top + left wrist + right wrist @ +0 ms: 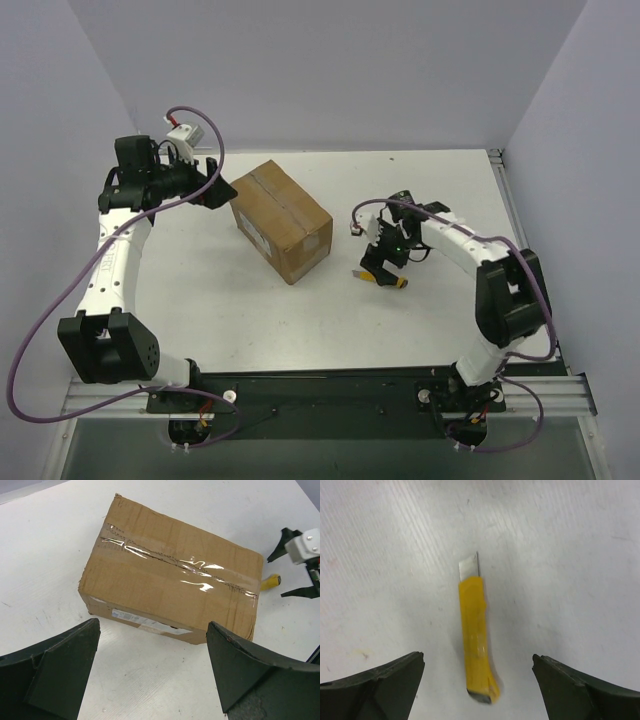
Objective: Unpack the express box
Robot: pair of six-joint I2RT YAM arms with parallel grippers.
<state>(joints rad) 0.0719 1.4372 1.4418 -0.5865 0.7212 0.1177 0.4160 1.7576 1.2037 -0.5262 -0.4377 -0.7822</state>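
Note:
The express box (282,220), brown cardboard with a clear tape seam along its closed top, lies on the white table; the left wrist view shows it (172,575) with a white label (150,622) on its near side. My left gripper (215,190) is open and empty just left of the box, its jaws wide apart (152,627). My right gripper (378,262) is open right of the box, hovering over a small yellow utility knife (476,635) with its blade (470,565) extended. The knife lies on the table between the open jaws (477,657), untouched.
The knife (385,279) lies close to the box's right end, and its yellow tip (270,581) shows past the box in the left wrist view. The table edge (500,165) and grey walls bound the back and sides.

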